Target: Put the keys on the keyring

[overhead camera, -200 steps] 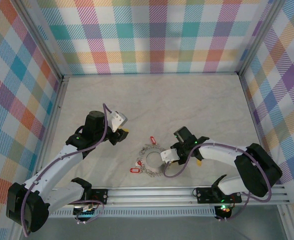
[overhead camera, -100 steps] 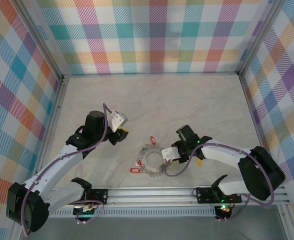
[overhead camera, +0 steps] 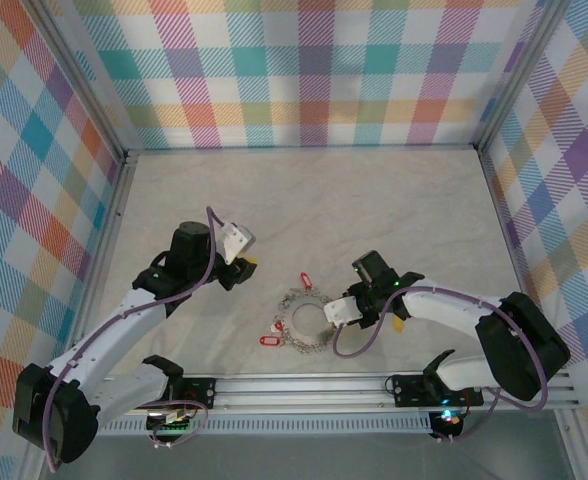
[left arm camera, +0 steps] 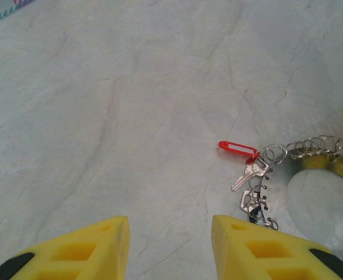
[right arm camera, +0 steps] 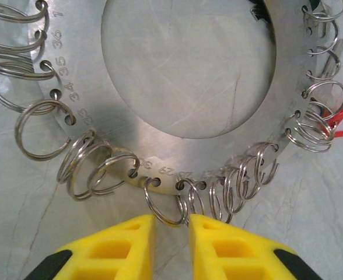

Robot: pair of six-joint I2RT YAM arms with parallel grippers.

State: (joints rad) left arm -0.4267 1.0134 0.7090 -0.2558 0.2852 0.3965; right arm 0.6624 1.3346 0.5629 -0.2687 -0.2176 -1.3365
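The keyring (overhead camera: 287, 318) lies flat on the table's front middle, a numbered silver plate (right arm camera: 160, 146) fringed with small split rings. One silver key (left arm camera: 248, 172) with a red tag (left arm camera: 237, 147) hangs off its far-left side. More red tags (overhead camera: 268, 340) lie at its near left. My right gripper (overhead camera: 332, 318) sits at the ring's right edge. Its yellow fingers (right arm camera: 119, 245) stand close together on either side of one small split ring (right arm camera: 164, 219). My left gripper (overhead camera: 246, 262) hovers open, left of the keyring and apart from it, with bare table between its pads (left arm camera: 90, 248).
A small yellow piece (overhead camera: 399, 323) lies beside the right forearm; whether it is a key tag is too small to tell. Checked walls enclose the table, and an aluminium rail (overhead camera: 304, 385) runs along the near edge. The marble tabletop (overhead camera: 304, 200) stretches behind both arms.
My right gripper has risen slightly and settled at the keyring's edge. The left arm and the keyring have stayed where they were.
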